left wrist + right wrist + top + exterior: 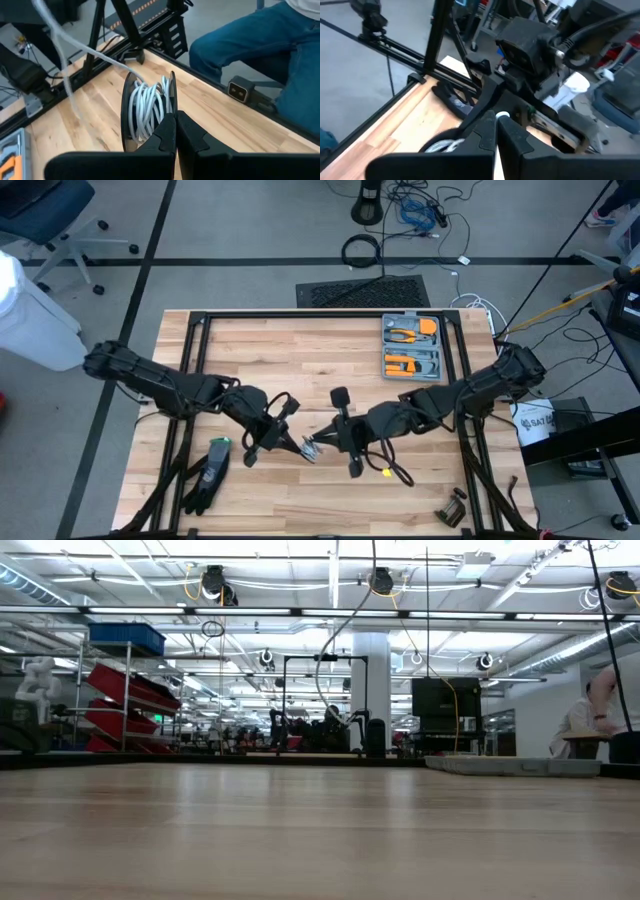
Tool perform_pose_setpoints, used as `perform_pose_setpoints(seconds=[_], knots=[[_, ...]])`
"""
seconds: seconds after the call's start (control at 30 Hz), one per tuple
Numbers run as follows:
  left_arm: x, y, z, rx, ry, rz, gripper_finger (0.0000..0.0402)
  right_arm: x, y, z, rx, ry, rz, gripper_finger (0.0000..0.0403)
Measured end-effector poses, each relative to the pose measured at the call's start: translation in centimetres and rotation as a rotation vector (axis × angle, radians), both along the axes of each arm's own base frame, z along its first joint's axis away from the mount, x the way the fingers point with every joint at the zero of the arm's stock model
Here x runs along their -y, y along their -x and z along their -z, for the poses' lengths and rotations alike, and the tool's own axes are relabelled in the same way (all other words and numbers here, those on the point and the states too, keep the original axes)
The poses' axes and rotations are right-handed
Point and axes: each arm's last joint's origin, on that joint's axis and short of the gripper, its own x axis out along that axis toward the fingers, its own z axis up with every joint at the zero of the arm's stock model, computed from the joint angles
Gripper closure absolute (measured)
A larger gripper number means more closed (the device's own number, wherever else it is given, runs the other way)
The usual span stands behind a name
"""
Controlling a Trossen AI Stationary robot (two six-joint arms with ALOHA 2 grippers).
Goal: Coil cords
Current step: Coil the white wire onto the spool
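A small reel of white cord (pixel 147 112) wound between two dark discs sits at the tip of my left gripper (pixel 175 131), near the table's middle front (pixel 310 448). A loose white strand (pixel 85 50) runs off the reel toward my right gripper (pixel 496 125), which faces the left one from the right (pixel 325 438). Both grippers are shut. The low view shows neither gripper, but part of the cord. My left gripper pinches the rim of one dark disc (pixel 171 107) of the reel between its two fingers. The reel stands on edge beyond the fingertips; it does not touch the table. My right gripper pinches the white cord (pixel 502 116) between its fingertips, and only a short bit shows above them.
A grey case with orange tools (pixel 412 345) lies at the far right. A black glove (pixel 205 475) lies at the near left, and a black cable with a yellow end (pixel 390 470) under the right arm. A person's leg (pixel 250 45) shows past the table edge.
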Motion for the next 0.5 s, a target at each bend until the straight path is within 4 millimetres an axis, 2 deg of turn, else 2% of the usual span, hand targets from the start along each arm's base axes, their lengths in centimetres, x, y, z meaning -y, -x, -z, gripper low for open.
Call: perform_pose_setpoints(seconds=[0.5], knots=[[0.1,-0.7,-0.3,0.079,0.027,0.080,0.0402,2.4,-2.1,1.1,-0.026,-0.055,-0.109,0.0403]])
